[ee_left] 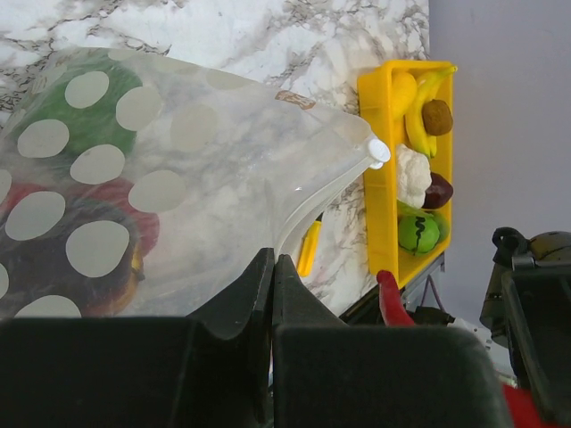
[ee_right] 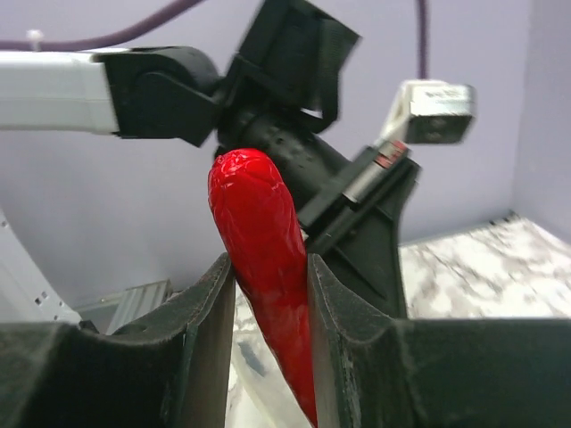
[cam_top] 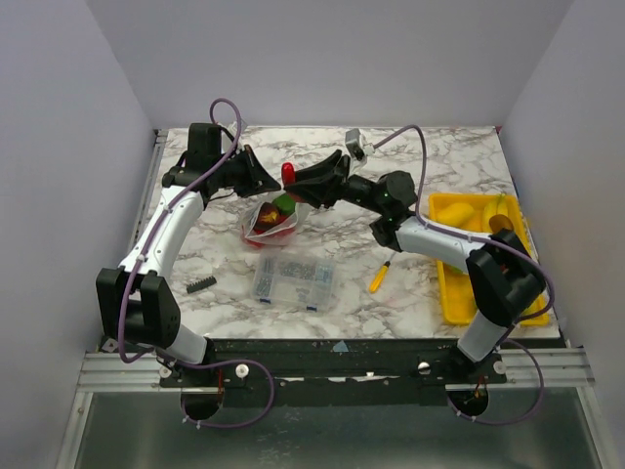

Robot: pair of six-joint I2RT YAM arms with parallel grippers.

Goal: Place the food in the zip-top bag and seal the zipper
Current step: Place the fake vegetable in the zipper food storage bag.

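item: soft see-through dotted zip-top bag [ee_left: 205,169], lying mid-table, with green and red toy food already inside.
left gripper [ee_left: 274,267]: jaws pinched tight on the bag's rim, by the clear zipper strip [ee_left: 332,189]. we judge this lifts the mouth open for loading.
right gripper [ee_right: 268,267]: jaws narrow, clamped on a glossy red toy chilli pepper [ee_right: 257,223], held up close to the bag's mouth, which we read as ready for the drop.
yellow plastic tray [ee_left: 376,205], at the right table edge: banana, brown fruit, white cauliflower and green piece not yet bagged.
writing: small reddish mark on the bag, too small for us to read; none elsewhere.
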